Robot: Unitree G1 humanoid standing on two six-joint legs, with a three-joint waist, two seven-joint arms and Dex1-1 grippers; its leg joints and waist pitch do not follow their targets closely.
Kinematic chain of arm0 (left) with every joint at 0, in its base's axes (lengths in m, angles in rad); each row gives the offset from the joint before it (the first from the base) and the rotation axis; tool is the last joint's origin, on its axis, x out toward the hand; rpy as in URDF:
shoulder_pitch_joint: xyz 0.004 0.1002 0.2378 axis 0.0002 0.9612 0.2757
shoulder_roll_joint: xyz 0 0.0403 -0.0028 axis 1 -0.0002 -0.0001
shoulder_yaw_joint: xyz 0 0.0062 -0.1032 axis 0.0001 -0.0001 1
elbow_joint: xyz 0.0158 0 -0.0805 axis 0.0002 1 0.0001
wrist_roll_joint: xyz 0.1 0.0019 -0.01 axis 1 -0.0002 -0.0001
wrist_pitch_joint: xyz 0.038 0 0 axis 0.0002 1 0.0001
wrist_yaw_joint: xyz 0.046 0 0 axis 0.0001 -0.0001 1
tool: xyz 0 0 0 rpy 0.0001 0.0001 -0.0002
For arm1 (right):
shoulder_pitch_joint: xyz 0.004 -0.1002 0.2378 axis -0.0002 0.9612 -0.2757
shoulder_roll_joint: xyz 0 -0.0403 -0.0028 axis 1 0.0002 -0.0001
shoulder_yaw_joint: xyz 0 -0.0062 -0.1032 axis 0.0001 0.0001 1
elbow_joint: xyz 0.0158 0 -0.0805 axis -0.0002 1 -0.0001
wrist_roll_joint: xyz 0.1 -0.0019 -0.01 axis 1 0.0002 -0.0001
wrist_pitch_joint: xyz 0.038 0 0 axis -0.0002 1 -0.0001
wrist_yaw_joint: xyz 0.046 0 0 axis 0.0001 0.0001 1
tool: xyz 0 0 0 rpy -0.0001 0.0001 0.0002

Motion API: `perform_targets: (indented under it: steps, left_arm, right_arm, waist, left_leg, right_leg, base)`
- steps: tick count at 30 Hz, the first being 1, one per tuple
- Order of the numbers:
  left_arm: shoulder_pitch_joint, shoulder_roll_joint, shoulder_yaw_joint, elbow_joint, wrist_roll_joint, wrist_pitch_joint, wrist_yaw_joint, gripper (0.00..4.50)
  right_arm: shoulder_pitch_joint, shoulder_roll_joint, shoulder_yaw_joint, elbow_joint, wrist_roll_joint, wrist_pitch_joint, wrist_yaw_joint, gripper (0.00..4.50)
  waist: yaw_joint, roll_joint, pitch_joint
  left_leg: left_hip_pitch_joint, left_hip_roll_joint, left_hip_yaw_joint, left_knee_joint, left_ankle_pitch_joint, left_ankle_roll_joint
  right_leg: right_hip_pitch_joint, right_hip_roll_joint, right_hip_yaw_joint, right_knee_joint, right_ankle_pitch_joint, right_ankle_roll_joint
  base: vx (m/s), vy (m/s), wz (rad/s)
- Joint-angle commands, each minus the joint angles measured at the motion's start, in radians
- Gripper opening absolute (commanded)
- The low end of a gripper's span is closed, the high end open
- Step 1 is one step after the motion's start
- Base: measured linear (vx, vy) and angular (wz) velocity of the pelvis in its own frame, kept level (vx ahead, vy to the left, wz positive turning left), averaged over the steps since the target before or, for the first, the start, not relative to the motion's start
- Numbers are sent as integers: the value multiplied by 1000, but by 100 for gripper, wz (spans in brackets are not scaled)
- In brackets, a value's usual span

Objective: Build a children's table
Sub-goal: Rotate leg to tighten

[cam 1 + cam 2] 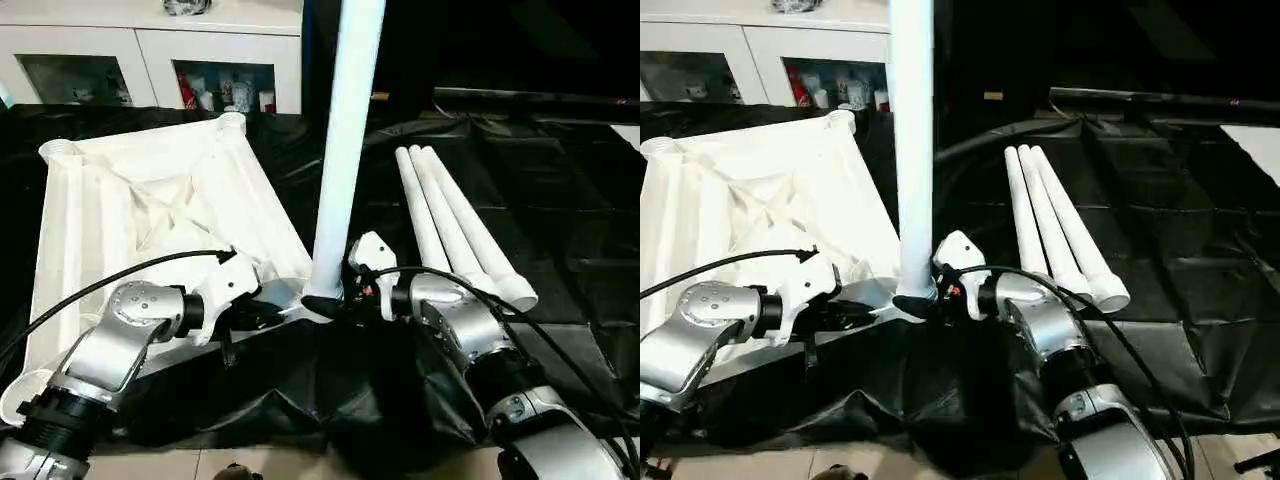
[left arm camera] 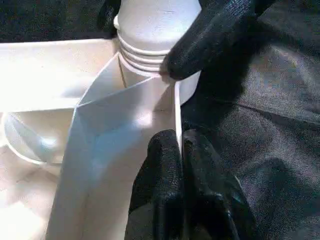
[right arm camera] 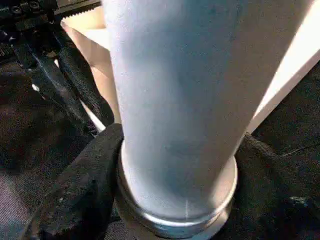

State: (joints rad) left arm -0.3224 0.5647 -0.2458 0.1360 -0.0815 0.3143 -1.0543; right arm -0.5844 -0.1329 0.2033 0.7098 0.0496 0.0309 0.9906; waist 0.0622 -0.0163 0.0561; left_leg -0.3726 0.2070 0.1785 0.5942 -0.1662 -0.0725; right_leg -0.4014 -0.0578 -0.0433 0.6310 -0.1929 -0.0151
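White plastic, the tabletop (image 1: 150, 215) is lying ribbed side up on the black sheet (image 1: 560, 230) covering the work surface, toward its left part, with one near corner socket (image 2: 150, 75) facing the robot. One tapered leg (image 1: 345, 150) is standing upright in that socket, its ringed foot sitting at the socket mouth. The left gripper (image 2: 181, 150) is pinching the thin rim wall of the tabletop just beside the socket, its two fingers pressed together on the plastic edge. The right gripper (image 3: 170, 165) is standing around the base of the leg with a finger (image 3: 80, 185) on either side; whether it is gripping tight I cannot tell. Three more legs (image 1: 455, 225) are lying side by side on the sheet toward its right part, well apart from the tabletop.

The risk I see is the tall leg tipping: if the foot is not fully seated and the right fingers are loosening, the leg could lean and fall out. A sideways push could also drag the tabletop, since only a thin rim is being held, and the sheet is looking slippery.
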Motion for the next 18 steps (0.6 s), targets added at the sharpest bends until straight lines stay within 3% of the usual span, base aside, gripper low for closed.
perform_targets:
  steps: [1, 2, 3, 5, 7, 10, 12, 15, 16, 18]
  left_arm:
    - [-6, -5, -17, 21, 20, 8, 10, 0]
    - [-14, -20, -13, 31, 21, 24, 31, 0]
    - [-29, -46, -8, 48, 22, 33, 62, 0]
    - [-64, -102, 4, 80, 22, 50, 125, 0]
    - [-94, -147, 11, 103, 25, 69, 178, 0]
    - [-150, -214, -1, 153, 50, 77, 254, 0]
    - [-168, -233, -8, 173, 62, 74, 276, 0]
    - [-212, -286, -26, 227, 102, 54, 339, 0]
    - [-219, -299, -33, 237, 111, 43, 348, 0]
    - [-218, -308, -48, 239, 120, 13, 337, 0]
  right_arm:
    - [-13, -4, -15, 19, 8, 3, -22, 294]
    - [-11, 6, -23, 33, 3, 1, -57, 288]
    - [-10, 28, -40, 53, 1, 0, -124, 281]
    - [-8, 74, -73, 88, -5, 8, -267, 274]
    - [-7, 107, -83, 115, -14, 10, -352, 271]
    - [-14, 172, -84, 161, -33, 0, -480, 270]
    - [-31, 195, -95, 188, -40, 1, -555, 270]
    - [-82, 245, -111, 256, -69, -25, -727, 270]
    - [-94, 257, -117, 269, -66, -35, -739, 270]
    - [-101, 262, -133, 263, -34, -45, -677, 326]
  waist:
    - [1, 5, -58]
    - [0, 4, -58]
    - [-1, -3, -57]
    - [-1, -2, -54]
    - [-2, -4, -57]
    - [-4, -7, -57]
    - [-4, -9, -59]
    - [-5, -4, -59]
    - [-3, -5, -62]
    - [-2, -4, -63]
  left_leg:
    - [18, 23, -8, -76, -281, -9]
    - [19, 23, -7, -76, -288, -13]
    - [20, 23, -7, -78, -294, -13]
    - [24, 20, -7, -78, -319, -28]
    - [21, 22, -15, -83, -334, -48]
    - [30, 19, -12, -81, -361, -53]
    - [23, 20, -15, -83, -353, -49]
    - [26, 20, -13, -82, -348, -57]
    - [26, 19, -14, -81, -348, -59]
    - [22, 20, -14, -82, -346, -52]
  right_leg:
    - [35, -70, 43, -84, -277, -188]
    - [33, -69, 44, -84, -284, -186]
    - [32, -69, 43, -87, -297, -183]
    - [27, -72, 45, -93, -367, -169]
    - [32, -76, 42, -94, -399, -148]
    - [21, -73, 44, -101, -403, -143]
    - [27, -75, 44, -98, -392, -140]
    - [20, -73, 45, -98, -366, -142]
    - [24, -72, 43, -96, -351, -139]
    - [27, -72, 44, -93, -322, -138]
  base:
    - [0, 0, 0]
    - [0, 0, 0]
    - [0, 0, 0]
    - [0, 0, 0]
    - [0, 0, 0]
    - [0, 0, 0]
    - [0, 0, 0]
    - [0, 0, 0]
    - [0, 0, 0]
    - [0, 0, 0]
